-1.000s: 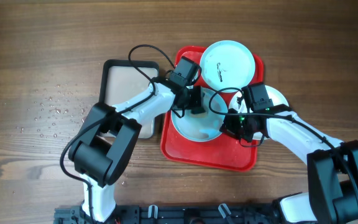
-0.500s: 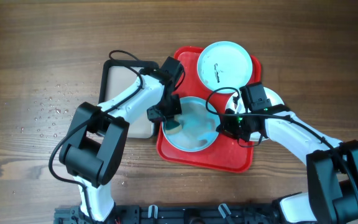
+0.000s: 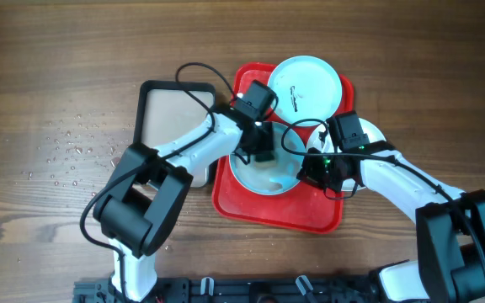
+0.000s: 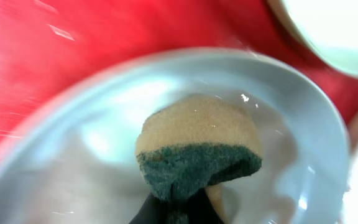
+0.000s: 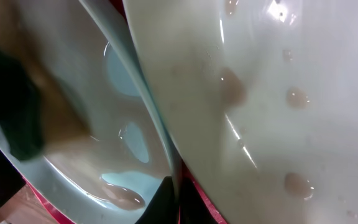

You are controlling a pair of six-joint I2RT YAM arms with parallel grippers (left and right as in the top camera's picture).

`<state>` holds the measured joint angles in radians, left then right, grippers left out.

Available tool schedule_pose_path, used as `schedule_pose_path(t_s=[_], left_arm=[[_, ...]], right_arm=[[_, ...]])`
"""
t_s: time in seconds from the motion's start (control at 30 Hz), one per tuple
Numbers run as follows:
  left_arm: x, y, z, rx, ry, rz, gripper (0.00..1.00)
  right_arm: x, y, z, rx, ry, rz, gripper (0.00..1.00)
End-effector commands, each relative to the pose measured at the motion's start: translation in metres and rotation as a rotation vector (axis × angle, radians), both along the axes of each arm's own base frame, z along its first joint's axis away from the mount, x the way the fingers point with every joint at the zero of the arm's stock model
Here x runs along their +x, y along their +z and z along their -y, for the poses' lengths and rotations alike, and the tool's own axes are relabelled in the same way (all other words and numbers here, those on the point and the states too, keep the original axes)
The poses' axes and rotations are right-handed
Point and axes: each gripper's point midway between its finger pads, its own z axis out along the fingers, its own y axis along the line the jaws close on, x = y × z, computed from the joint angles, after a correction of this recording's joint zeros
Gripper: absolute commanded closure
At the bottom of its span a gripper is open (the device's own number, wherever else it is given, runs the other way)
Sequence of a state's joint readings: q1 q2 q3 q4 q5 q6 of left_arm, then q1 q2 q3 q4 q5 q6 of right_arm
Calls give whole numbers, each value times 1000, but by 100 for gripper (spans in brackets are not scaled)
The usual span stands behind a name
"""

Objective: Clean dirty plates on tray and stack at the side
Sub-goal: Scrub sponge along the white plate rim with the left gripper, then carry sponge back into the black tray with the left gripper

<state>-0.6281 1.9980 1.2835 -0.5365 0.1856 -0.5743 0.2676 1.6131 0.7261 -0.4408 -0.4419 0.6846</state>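
Note:
The red tray point(image 3: 310, 212) holds a pale blue plate point(image 3: 269, 178) in its middle and a second pale blue plate point(image 3: 307, 84) with small black smudges at its far end. A white plate point(image 3: 381, 133) lies at the tray's right edge, partly under my right arm. My left gripper point(image 3: 262, 154) is shut on a tan and green sponge point(image 4: 197, 146) and presses it into the middle plate point(image 4: 73, 162). My right gripper point(image 3: 308, 171) is shut on that plate's right rim point(image 5: 166, 155), beside the wet white plate point(image 5: 278, 93).
A black-rimmed tray point(image 3: 171, 114) with a beige inside lies left of the red tray, under my left arm. Water droplets point(image 3: 74, 147) dot the wooden table at the left. Cables loop above both wrists.
My left gripper has swept with the sponge from the plate's left side back to its middle. The right gripper has kept hold of the rim.

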Motion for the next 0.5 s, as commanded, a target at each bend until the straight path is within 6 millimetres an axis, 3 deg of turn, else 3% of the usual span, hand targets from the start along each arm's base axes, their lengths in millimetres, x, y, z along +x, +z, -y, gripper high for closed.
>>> schedule_pose_path(t_s=[0.0,0.13,0.27,0.33,0.47], left_arm=[[-46,-15,26,-130,-82,-200,96],[-48,-24,0,-17,-38,-217,96],[-35,-34,-81,366,83,-138,96],[-25,-23,-116,545,150,-47,96],[-15,0,-137,647,192,44,96]], right_arm=[[2,-7,9,-53,-11,3,96],[2,-7,8,-53,-11,3,96],[1,-7,9,-53,-10,0,96],[1,-7,9,-53,-11,1,96],[0,-7,8,-52,-10,-4,96]])
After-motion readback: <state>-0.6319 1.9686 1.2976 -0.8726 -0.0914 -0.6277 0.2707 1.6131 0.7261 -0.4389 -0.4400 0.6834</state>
